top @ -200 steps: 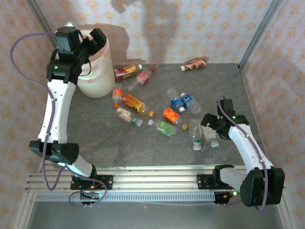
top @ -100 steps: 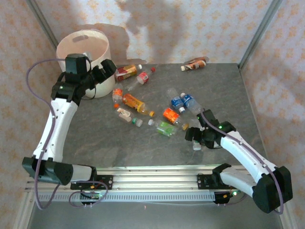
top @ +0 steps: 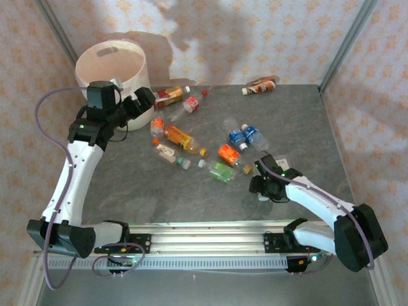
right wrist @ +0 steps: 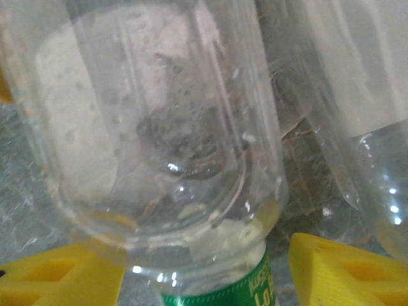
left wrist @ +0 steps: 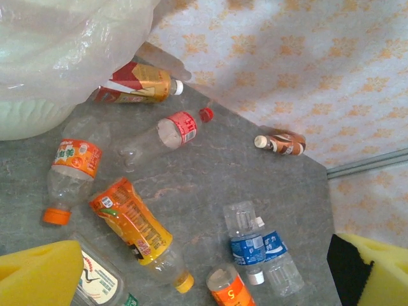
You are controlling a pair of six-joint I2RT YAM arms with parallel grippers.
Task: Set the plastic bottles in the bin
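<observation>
Right gripper point(top: 259, 185) swung left onto a clear bottle point(right wrist: 159, 146), jaws narrowing astride it, grip unconfirmed: next pick starting. Left gripper point(top: 140, 102), off the bin point(top: 80, 64), gapes wide, empty.

Left hand point(top: 144, 102) is spread wide with the bin point(top: 134, 70) wall just beside it, so no room that way. Ahead of it the table point(top: 166, 197) is littered: orange-label bottle point(left wrist: 131, 220), red-label bottle point(left wrist: 167, 131), blue-label pair point(left wrist: 261, 248), with a wide bare patch between the last two. Back toward its own arm base there's loads of open table. Right hand point(top: 262, 185) straddles a clear bottle point(right wrist: 159, 127), with a second clear bottle point(right wrist: 357, 95) crowding in just beside one finger. The table on its near side is bare.
</observation>
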